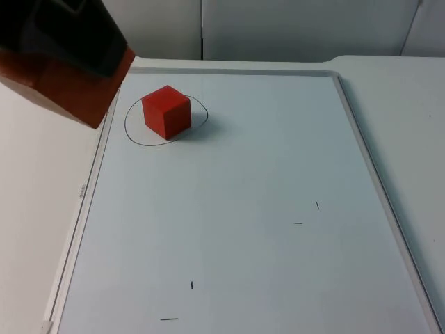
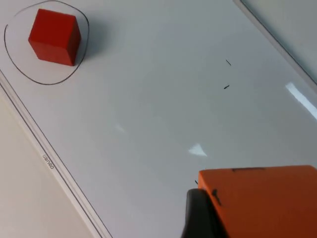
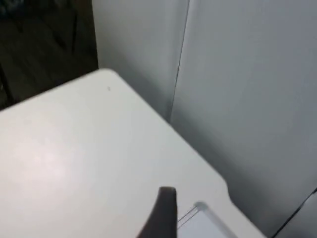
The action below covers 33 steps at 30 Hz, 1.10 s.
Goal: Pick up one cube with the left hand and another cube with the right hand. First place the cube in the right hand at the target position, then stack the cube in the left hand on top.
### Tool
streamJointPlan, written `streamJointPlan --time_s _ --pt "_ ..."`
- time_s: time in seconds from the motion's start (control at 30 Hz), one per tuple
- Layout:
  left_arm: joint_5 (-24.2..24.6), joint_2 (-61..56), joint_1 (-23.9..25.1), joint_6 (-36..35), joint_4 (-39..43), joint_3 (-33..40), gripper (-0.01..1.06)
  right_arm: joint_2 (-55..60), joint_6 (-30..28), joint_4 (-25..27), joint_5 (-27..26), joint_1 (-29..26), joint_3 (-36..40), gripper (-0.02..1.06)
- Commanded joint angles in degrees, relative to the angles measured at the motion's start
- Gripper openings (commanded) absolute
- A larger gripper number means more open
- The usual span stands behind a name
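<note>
You are holding the second cube [image 2: 260, 198] clenched in the left gripper [image 1: 59, 66], high at the far left. The first cube [image 1: 167, 111] is sitting inside the circle [image 1: 132, 132]. You will need to centre over it, then lower. The right gripper [image 3: 166, 213] is waiting aside; I cannot tell its grip.

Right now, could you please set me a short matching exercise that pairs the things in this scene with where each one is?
Things:
1. red cube
2. orange cube
3. pen circle
4. right hand

Places:
A. drawn on the whiteboard, ringing a cube
B. held in the left hand, raised above the board
C. standing inside the drawn ring
D. near the table corner by the grey wall, holding nothing

Pairs: 1-C, 2-B, 3-A, 4-D
</note>
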Motion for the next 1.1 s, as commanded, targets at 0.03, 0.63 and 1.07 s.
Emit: streamJointPlan --time_s 0.03,0.63,1.07 --pt "-2.0 1.9 -0.4 1.1 0.2 0.1 0.05 -7.4 -1.6 0.9 0.8 -0.1 1.3 0.77" --pt "-5.4 40.7 4.0 19.6 -0.8 -25.6 0.04 -17.0 -1.4 2.5 1.8 -0.1 8.2 0.77" --pt "6.4 60.9 17.6 28.5 -12.3 -50.5 0.00 -17.0 -2.1 3.6 2.4 -0.1 8.2 0.77"
